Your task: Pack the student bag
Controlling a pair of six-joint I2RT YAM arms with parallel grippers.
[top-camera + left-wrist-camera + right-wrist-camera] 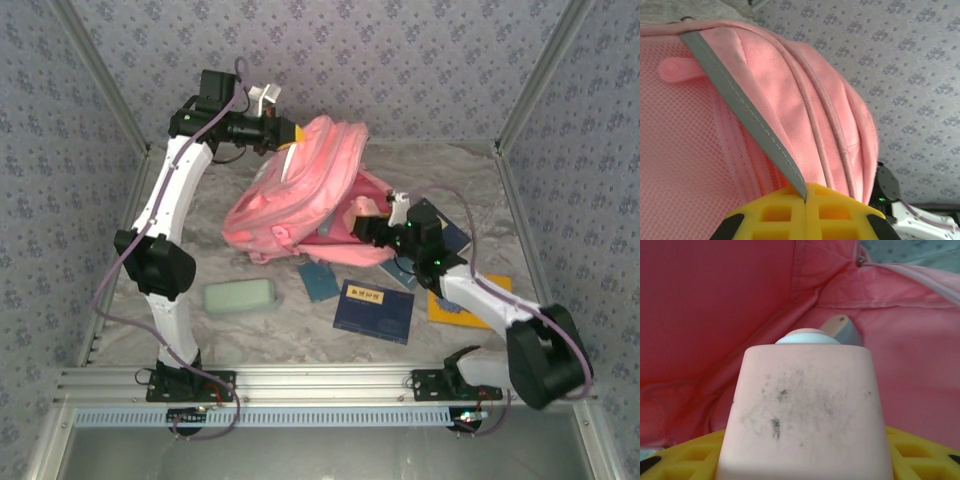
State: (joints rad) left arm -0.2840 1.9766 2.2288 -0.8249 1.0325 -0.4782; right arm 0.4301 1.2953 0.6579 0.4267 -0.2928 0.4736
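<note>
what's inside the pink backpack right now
A pale pink bottle with a white cap, held by the right gripper, sits inside the student bag. Deeper in is a grey-blue item with a beige end.

Right end effector [801, 457] holds scuffed pink container [802, 405] — maybe bottle — inside student bag [700, 305].

A green case [240, 296] lies apart on the table [290, 345]. A blue book [374, 310] sits between a teal notebook [319, 281] and an orange book [447, 311].

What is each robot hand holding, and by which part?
The left fingers pinch the grey strap on the pink bag. The right fingers hold a pale pink container with a white cap, by its near end.
</note>
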